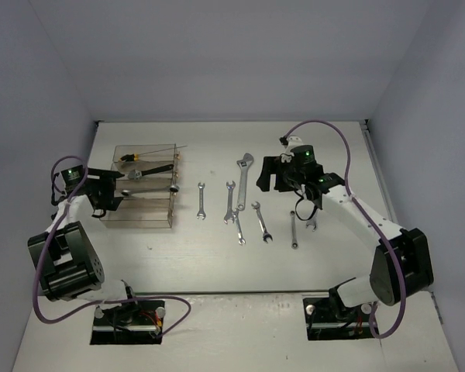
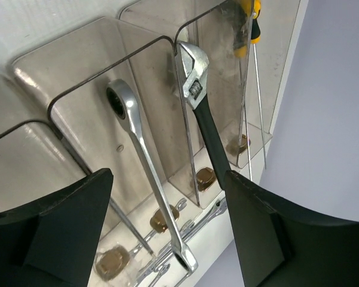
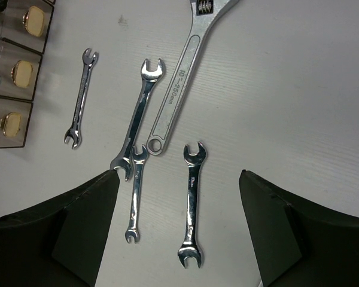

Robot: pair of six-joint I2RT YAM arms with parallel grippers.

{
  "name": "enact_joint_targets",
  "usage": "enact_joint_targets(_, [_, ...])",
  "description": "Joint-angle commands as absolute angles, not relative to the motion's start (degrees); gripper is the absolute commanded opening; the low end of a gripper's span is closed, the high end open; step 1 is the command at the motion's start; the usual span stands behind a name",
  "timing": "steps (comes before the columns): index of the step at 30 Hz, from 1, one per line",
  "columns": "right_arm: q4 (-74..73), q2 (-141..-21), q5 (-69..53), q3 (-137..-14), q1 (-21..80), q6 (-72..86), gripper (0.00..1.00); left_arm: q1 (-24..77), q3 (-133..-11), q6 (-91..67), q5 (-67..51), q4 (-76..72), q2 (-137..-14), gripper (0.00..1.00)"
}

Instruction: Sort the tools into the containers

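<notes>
The clear containers (image 1: 139, 213) stand at the left, joined in a row. Inside, a silver ratchet wrench (image 2: 140, 155) leans in one bin, a black-handled adjustable wrench (image 2: 198, 107) rests against a divider, and a yellow-black handled screwdriver lies in the end bin. My left gripper (image 2: 167, 239) hangs open over the ratchet wrench, holding nothing. Several silver wrenches lie on the table. My right gripper (image 3: 179, 233) is open above a small open-end wrench (image 3: 191, 203), not touching it. In the top view the right gripper (image 1: 283, 177) hovers near the large adjustable wrench (image 1: 245, 178).
Beside the small wrench lie another small wrench (image 3: 136, 194), a double open-end wrench (image 3: 139, 116), the large silver adjustable wrench (image 3: 179, 89) and a short wrench (image 3: 82, 98). Two more tools (image 1: 293, 229) lie under the right arm. Walls enclose the table on three sides.
</notes>
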State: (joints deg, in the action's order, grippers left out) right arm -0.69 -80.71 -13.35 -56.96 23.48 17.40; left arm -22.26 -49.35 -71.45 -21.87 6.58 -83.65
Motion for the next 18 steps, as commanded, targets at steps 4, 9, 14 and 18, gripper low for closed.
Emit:
enact_joint_targets(4, [1.84,-86.31,-6.67,-64.16,25.22,21.10,0.79,-22.23,-58.19,-62.65,-20.91,16.11,-76.47,0.72])
enact_joint_targets(9, [1.20,-91.29,-2.69,-67.63,26.00,22.71,0.78,-16.82,-64.01,-51.63,-17.75,25.01,-74.51,0.73])
enact_joint_targets(14, [0.88,-96.33,-0.98,-70.36,26.64,22.89,0.78,-4.82,-67.27,-43.49,-16.21,26.71,-72.46,0.72])
enact_joint_targets(18, [0.97,-97.69,-1.37,-71.01,26.67,23.29,0.78,8.11,-69.70,-37.04,-12.61,25.79,-71.94,0.71])
